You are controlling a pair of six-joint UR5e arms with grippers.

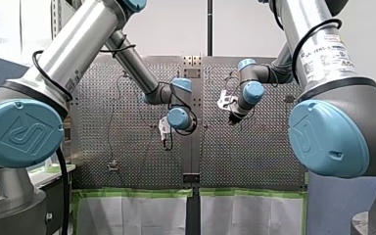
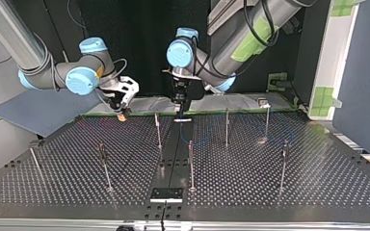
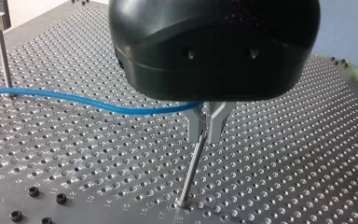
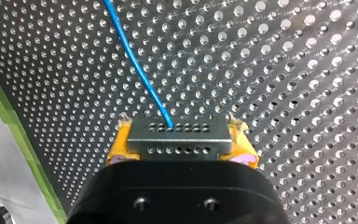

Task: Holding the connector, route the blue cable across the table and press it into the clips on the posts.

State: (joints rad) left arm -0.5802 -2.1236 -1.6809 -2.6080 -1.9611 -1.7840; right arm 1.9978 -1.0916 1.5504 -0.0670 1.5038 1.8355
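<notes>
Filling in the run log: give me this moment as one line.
right hand: shut on connector | left hand: shut on blue cable, just above a post

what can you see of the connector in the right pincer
The connector is a small grey, metal-looking rectangular block with two rows of small holes on its face. It sits level, clamped by its two ends between the yellow pads of my right pincer, over the perforated table. The blue cable enters a hole in its far row.
</notes>
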